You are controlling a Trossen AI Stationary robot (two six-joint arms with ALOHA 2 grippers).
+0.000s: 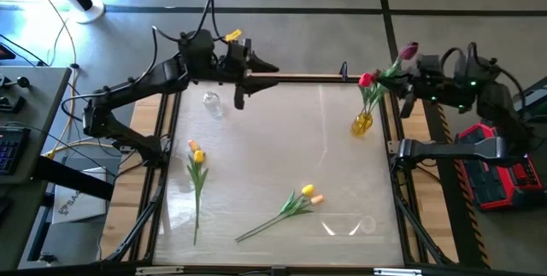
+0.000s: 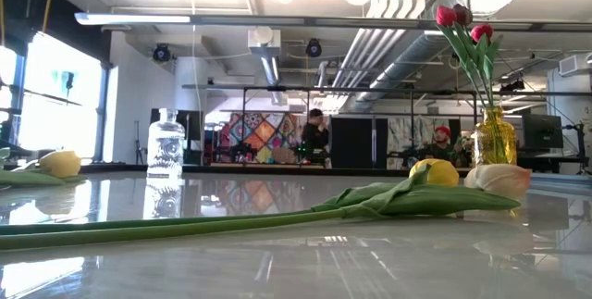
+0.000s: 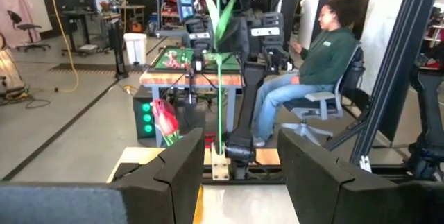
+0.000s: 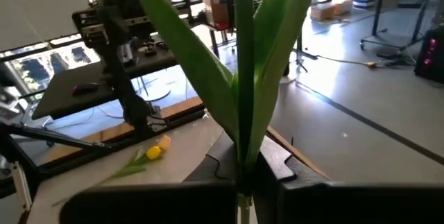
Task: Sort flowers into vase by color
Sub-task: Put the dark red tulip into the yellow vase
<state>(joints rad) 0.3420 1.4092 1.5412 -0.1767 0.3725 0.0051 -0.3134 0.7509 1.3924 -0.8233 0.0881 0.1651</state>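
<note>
My right gripper (image 1: 409, 76) stands past the table's far right corner, shut on a maroon tulip (image 1: 408, 51); its green stem and leaves (image 4: 243, 78) rise in front of the wrist camera. Beside it a yellow glass vase (image 1: 362, 123) holds red tulips (image 1: 367, 79) by their stems. My left gripper (image 1: 263, 67) hovers open over the far edge, with nothing between its fingers (image 3: 184, 172). A clear glass vase (image 1: 211, 102) stands below it. Yellow tulips lie flat on the table at the left (image 1: 197, 153) and near the front (image 1: 308, 194). My right gripper pinches the maroon tulip's stem (image 4: 243, 172) between its two fingers, about midway along, just below where the leaves part. The fingers come about level from the table's right side and lie across the stem. The tulip stands upright, head up, lifted clear of the table.
The table has a black frame with posts along its edges (image 1: 162, 139). A person sits on a chair (image 3: 319, 64) beyond the table's right side. Free room lies in the table's middle (image 1: 282, 139).
</note>
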